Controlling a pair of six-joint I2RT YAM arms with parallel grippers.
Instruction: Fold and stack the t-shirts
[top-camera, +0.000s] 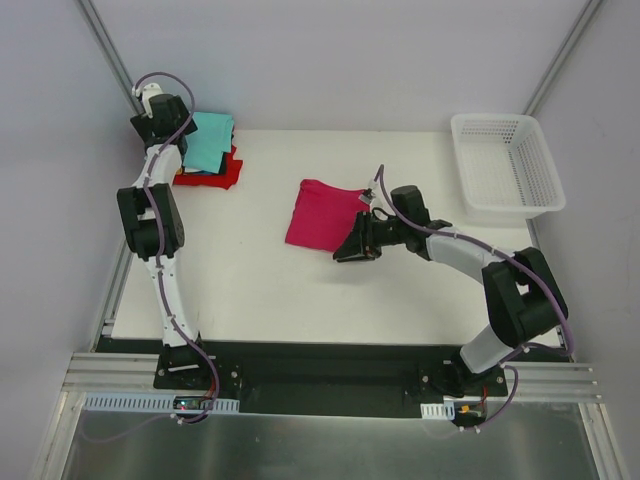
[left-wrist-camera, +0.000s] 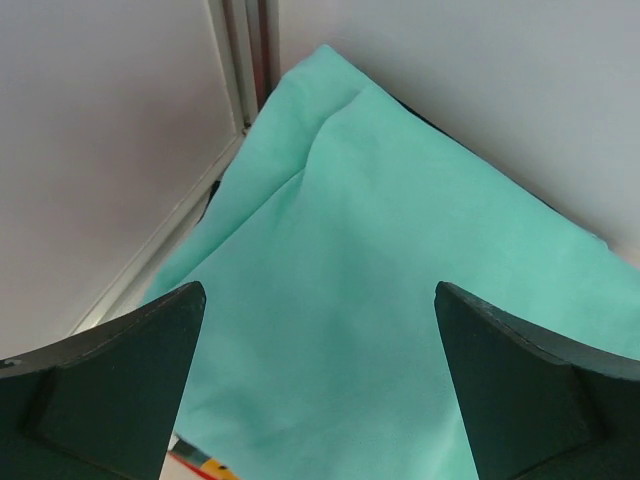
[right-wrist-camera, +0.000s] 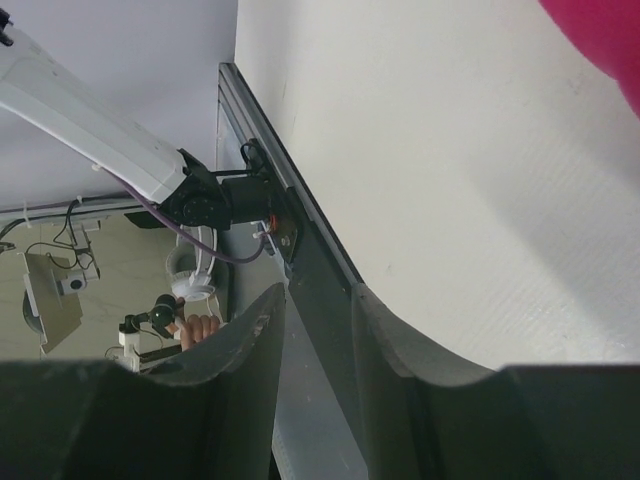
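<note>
well, one basket (top-camera: 505, 165) at the right, one pink shirt (top-camera: 322, 215) mid-table, teal shirt (top-camera: 208, 143) on red shirt (top-camera: 225, 172). left gripper (left-wrist-camera: 320, 290) spread wide; right gripper (right-wrist-camera: 315, 295) slightly parted, empty.

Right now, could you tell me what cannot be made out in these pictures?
Top view: how many shirts lie under the teal t-shirt; the left arm covers part of the pile, only some edges show.
Right wrist view: the magenta t-shirt is cut off by the top right corner.
Top view: whether the right gripper touches that shirt; height doesn't show from above.
</note>
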